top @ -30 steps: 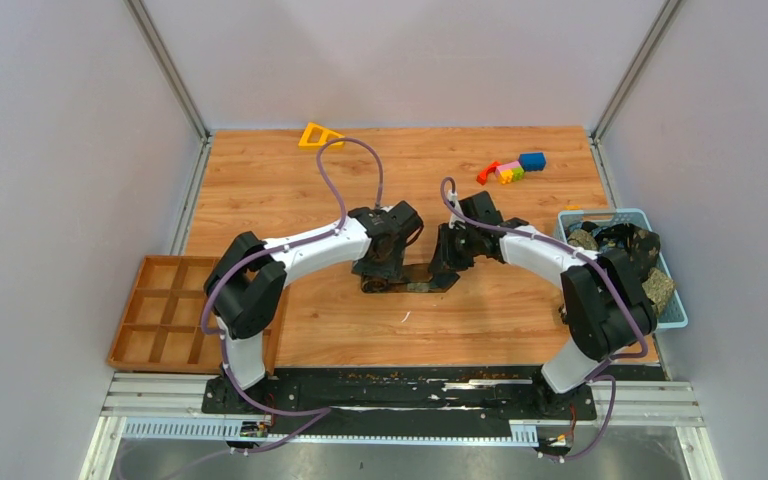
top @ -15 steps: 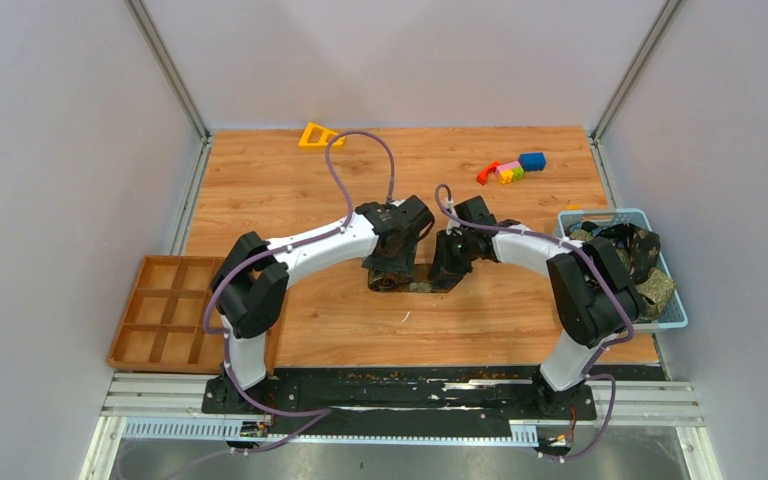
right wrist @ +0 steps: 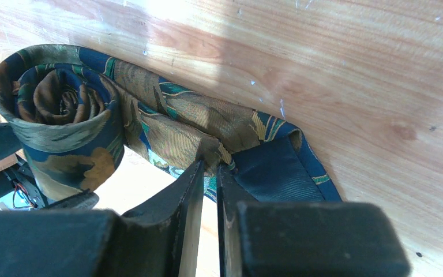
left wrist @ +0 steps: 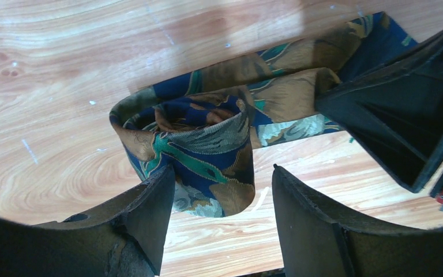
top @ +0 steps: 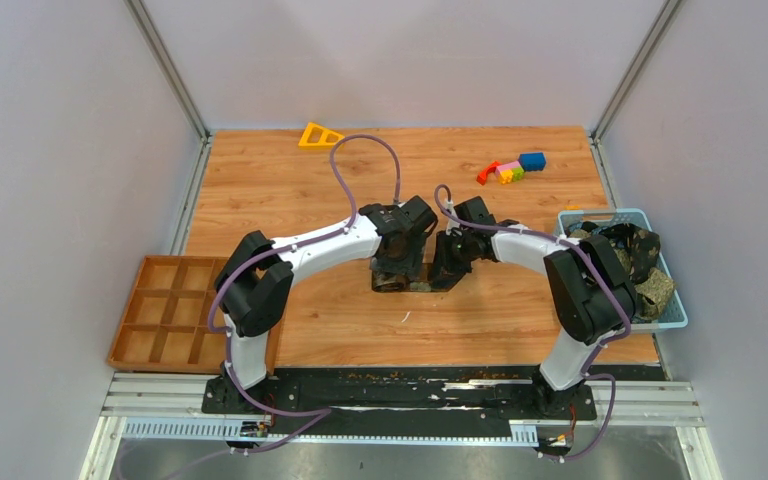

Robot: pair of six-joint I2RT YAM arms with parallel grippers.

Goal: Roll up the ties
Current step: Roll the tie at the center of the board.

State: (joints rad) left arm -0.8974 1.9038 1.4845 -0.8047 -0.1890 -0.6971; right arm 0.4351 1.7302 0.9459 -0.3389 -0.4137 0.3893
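Nearest the bottom edge of the overhead view runs the black mounting plate (top: 400, 385) that I am bolted to. Just beyond it, low on the left, an orange-brown wooden tray with square compartments (top: 165, 293) lies at the edge of the wood-grain tabletop (top: 280, 190). On the right side, a pale blue plastic basket (top: 672, 318) holds a heap of bundled neckties (top: 630, 250) in dark mottled cloth.

At the centre of the table lies a long dark fabric necktie (top: 415, 284) with navy, gold, olive and teal mottling, partly rolled. My left gripper (left wrist: 224, 173) stands over the rolled end with its jaws spread apart. In the left wrist view the coil stands on edge between them. One finger (left wrist: 150, 213) lies against the coil's side, while the other stands clear, with bare wood showing in the gap. My right gripper (right wrist: 210, 167) sits just beside it on the unrolled tail. Its jaws are drawn nearly together and pinch a folded edge of the cloth. In the right wrist view the coil fills the upper left of the frame, and the flat tail runs down to my fingertips.

Farther back, right of centre, a small cluster of colourful toy blocks (top: 510, 168) rests on the wood. A yellow triangular plastic piece (top: 318, 135) lies at the far edge.
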